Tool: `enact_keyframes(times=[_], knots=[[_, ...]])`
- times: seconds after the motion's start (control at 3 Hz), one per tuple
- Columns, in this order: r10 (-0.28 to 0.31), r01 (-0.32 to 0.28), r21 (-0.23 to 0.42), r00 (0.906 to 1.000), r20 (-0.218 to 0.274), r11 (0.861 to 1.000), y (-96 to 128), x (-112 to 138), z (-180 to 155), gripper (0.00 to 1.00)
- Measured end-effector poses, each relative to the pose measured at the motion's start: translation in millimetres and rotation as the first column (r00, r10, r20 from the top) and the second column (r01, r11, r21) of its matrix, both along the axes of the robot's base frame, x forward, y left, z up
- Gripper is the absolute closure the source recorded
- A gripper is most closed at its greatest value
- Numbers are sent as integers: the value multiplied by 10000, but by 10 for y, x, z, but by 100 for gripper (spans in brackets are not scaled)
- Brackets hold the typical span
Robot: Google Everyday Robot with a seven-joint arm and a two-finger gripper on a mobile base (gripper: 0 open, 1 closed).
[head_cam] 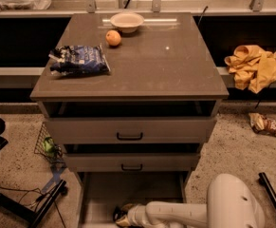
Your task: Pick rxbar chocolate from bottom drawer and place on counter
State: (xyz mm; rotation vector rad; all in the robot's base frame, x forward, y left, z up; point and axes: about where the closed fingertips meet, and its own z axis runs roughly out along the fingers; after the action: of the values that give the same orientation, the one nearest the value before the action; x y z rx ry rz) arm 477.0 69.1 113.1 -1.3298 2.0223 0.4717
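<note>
The bottom drawer (128,189) is pulled open below the two shallower drawers, and its pale floor shows. My arm reaches into it from the right. The gripper (121,216) sits low over the drawer floor near its front left. A small dark shape lies right at the gripper's tip. I cannot tell whether this is the rxbar chocolate, which does not show plainly anywhere. The counter (166,65) is the grey-brown cabinet top above.
On the counter lie a blue-and-white snack bag (79,60), an orange (113,37) and a pale bowl (126,21). A yellow cloth (254,65) lies on a ledge at the right. A wrapper (264,124) lies on the floor; cables and a black stand (47,203) are at the left.
</note>
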Motion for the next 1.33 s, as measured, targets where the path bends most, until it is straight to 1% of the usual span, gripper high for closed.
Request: enact_keyframes(times=[0.33,0.67,1.0,1.33], knots=[[73,-69,538,9999,-80,9985,-58,9,150,100],[251,-204,1193,9990,-378,9926,-314,-38,589,100],[368,-315,1889,9990,-250,9815,-643,30,1286,100],[-103,125,2814,9999,-95,9595,-1223,108,2140,100]])
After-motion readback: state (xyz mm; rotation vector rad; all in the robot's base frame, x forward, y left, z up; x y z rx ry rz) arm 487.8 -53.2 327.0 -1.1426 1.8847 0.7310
